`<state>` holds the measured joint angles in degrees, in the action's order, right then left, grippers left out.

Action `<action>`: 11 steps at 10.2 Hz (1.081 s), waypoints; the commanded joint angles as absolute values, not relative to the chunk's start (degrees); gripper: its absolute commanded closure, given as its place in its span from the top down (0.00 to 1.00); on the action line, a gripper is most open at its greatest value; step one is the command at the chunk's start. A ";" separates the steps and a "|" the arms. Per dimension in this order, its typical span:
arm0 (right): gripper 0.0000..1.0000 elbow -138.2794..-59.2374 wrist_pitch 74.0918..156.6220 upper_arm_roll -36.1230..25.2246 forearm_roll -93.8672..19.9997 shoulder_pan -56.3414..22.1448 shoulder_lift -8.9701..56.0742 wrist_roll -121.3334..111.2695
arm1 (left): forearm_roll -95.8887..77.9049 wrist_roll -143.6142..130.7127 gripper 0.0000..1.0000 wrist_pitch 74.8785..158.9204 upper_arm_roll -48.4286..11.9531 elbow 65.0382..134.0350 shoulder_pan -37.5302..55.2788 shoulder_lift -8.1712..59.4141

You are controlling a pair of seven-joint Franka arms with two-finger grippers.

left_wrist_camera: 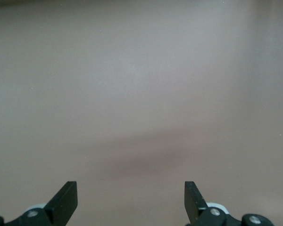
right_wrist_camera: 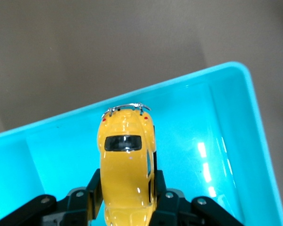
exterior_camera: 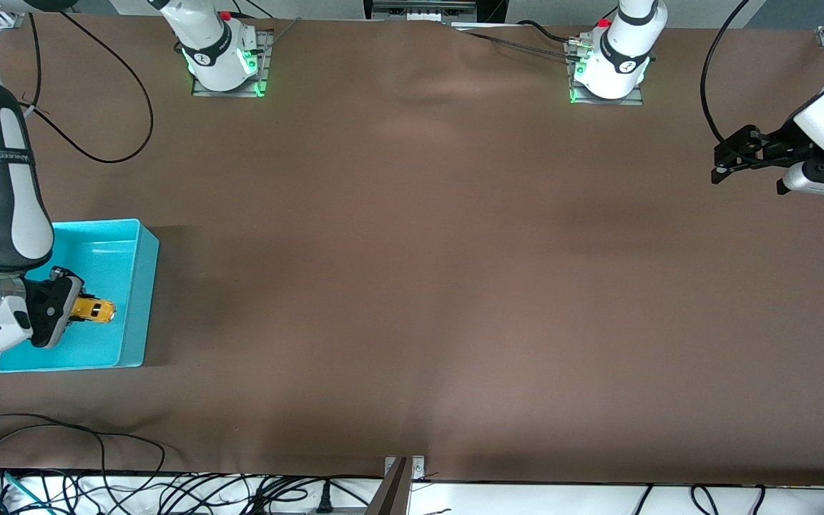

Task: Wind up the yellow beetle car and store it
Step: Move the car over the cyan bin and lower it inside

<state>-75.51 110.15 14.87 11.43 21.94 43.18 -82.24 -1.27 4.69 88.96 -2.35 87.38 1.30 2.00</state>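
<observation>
The yellow beetle car is a small rounded yellow toy with dark windows. My right gripper is shut on it and holds it above the turquoise bin. In the right wrist view the car sits between the black fingers, its chrome bumper pointing away from the wrist, and the bin's rim curves around it. My left gripper is open and empty, up over bare table at the left arm's end. In the left wrist view its fingertips stand wide apart.
The turquoise bin stands at the right arm's end of the table, toward the front camera. Brown cloth covers the table. Black cables lie along the edge nearest the front camera and near the right arm's base.
</observation>
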 commanded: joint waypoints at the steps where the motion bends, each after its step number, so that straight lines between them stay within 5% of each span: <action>1: 0.00 -74.79 110.74 15.47 11.78 23.03 44.47 -85.07 | -2.20 4.48 1.00 87.80 -2.29 85.61 1.32 2.64; 11: 0.00 -77.52 114.78 13.80 13.36 23.12 48.34 -89.20 | -2.28 4.48 1.00 87.80 -2.29 85.61 1.32 2.64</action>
